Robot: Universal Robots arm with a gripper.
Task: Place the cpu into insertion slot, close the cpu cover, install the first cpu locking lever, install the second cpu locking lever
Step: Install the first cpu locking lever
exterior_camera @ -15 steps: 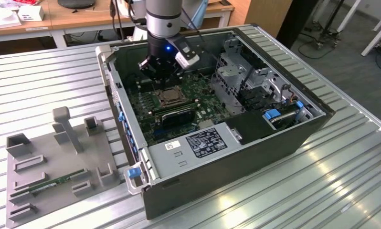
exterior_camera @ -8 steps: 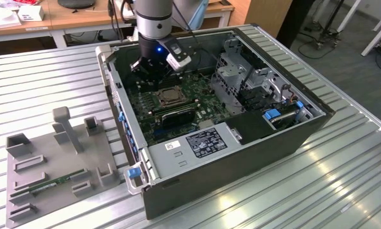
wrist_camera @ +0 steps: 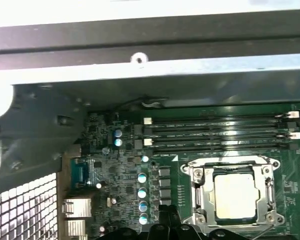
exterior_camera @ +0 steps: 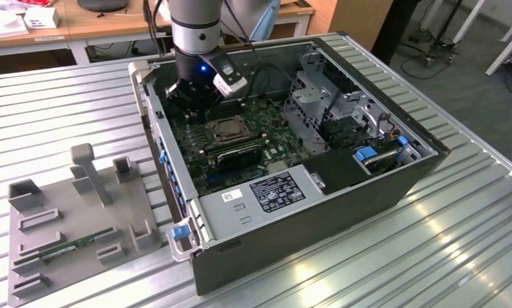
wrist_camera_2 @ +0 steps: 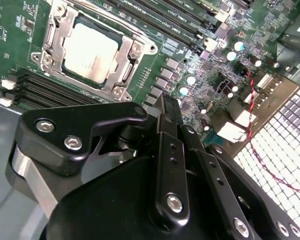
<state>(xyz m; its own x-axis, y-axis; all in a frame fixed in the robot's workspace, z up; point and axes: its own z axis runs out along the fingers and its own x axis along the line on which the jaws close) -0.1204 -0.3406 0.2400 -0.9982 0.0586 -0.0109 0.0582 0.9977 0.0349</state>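
Up close, my gripper (wrist_camera_2: pixel 171 104) is pinched shut on nothing, and the cpu (wrist_camera_2: pixel 89 51) sits flat in the insertion slot (wrist_camera_2: pixel 54 20), the cpu cover (wrist_camera_2: pixel 124 67) looking down around it, near my fingertips but not touching, toward the exterior view's right.

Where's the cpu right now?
In the second wrist view the cpu sits in the insertion slot on the green motherboard, beside the black memory slots.
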